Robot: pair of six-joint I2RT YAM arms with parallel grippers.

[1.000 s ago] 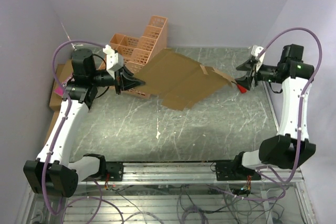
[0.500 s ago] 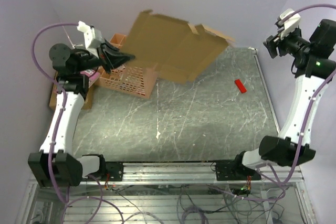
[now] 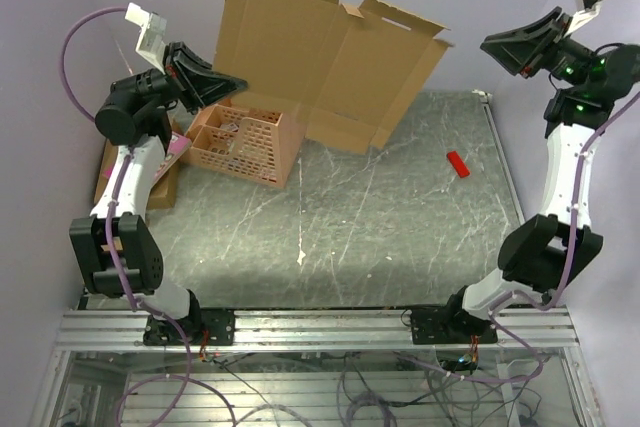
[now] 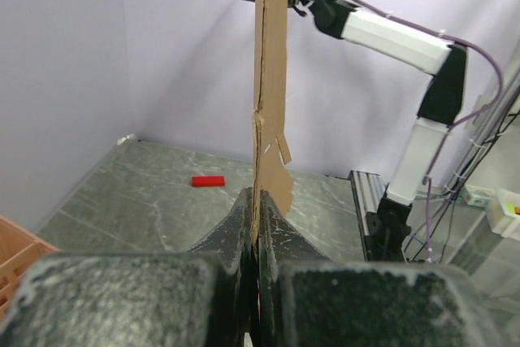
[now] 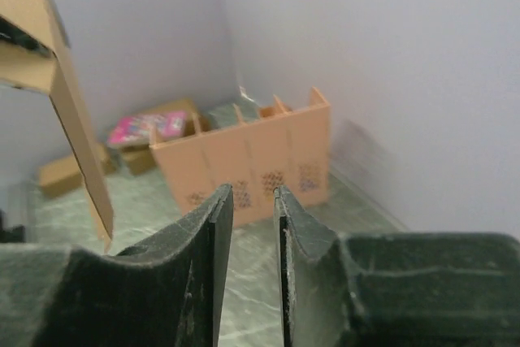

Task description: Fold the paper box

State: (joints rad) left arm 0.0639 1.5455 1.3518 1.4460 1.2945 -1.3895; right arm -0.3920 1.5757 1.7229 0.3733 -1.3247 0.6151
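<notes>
L wrist view: plain brown corrugated cardboard paper box [image 4: 264, 79] shows edge-on only, top cut off by frame. R wrist view is blurry, box just a sliver upper left. Top view: box upper centre, upright & unfolded, lower corner just beside orange plastic lattice crate [image 3: 245, 142]; can't tell if it touches grey table [image 3: 380, 237]. Left arm raised upper left, left gripper [image 3: 238, 80] clamped tight on box edge. Right arm high upper right, right gripper [image 3: 488, 44] points left, well apart from box, jaws narrowly parted, empty.
</notes>
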